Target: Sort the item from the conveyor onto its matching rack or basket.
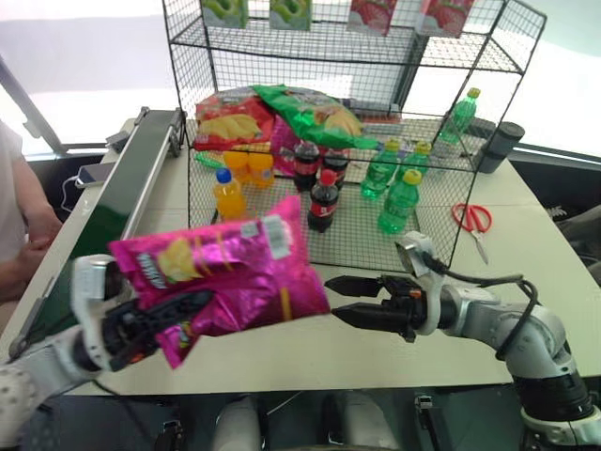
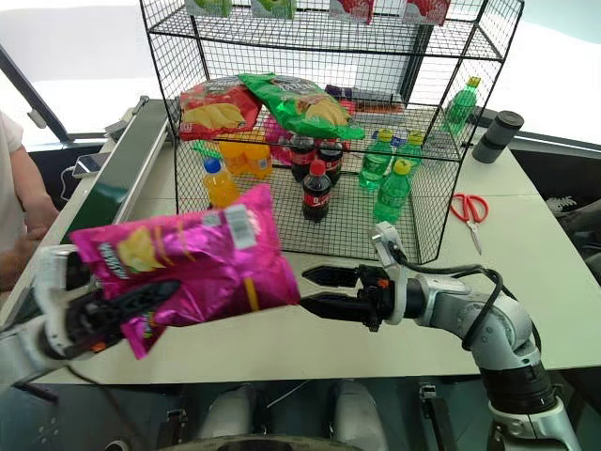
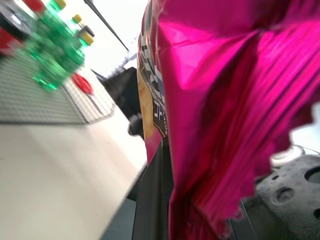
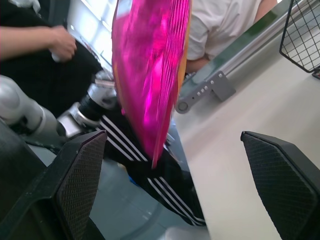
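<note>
Conveyor point(image 1: 127, 202) runs along the left edge of the counter point(image 1: 545, 282), dark-green belt in a grey frame; a person point(image 1: 17, 216) sits just beyond it at the left, forearm resting by the belt. Left pincer point(image 1: 174, 310) is clamped on the lower left part of the magenta-pink chip bag point(image 1: 239, 272), black fingers closed across the foil; the bag is held in the air above the counter's front-left area, lying roughly flat and slightly tilted, its far end reaching toward the counter's middle. In the left wrist view the crinkled pink foil sits directly against the fingers. Right pincer point(image 1: 340, 299) hangs level just past the bag's right end, pointing left at it, its two fingers spread wide with nothing between them; whether the tips touch the foil cannot be told. In the right wrist view the bag appears edge-on between the two textured fingers point(image 4: 80, 175), apart from both. Black wire rack point(image 1: 347, 141) stands at the counter's back centre. Its lower tier carries orange soda bottles point(image 1: 228, 193), cola bottles point(image 1: 323, 199) and green soda bottles point(image 1: 399, 202); on the tier above lie a red chip bag point(image 1: 225, 117) and a green chip bag point(image 1: 310, 115), overlapping; the top tier holds small green and red cartons. Red-handled scissors point(image 1: 472, 221) lie on the counter right of the rack, and a dark cylindrical cup point(image 1: 500, 146) stands near the back-right corner.
</note>
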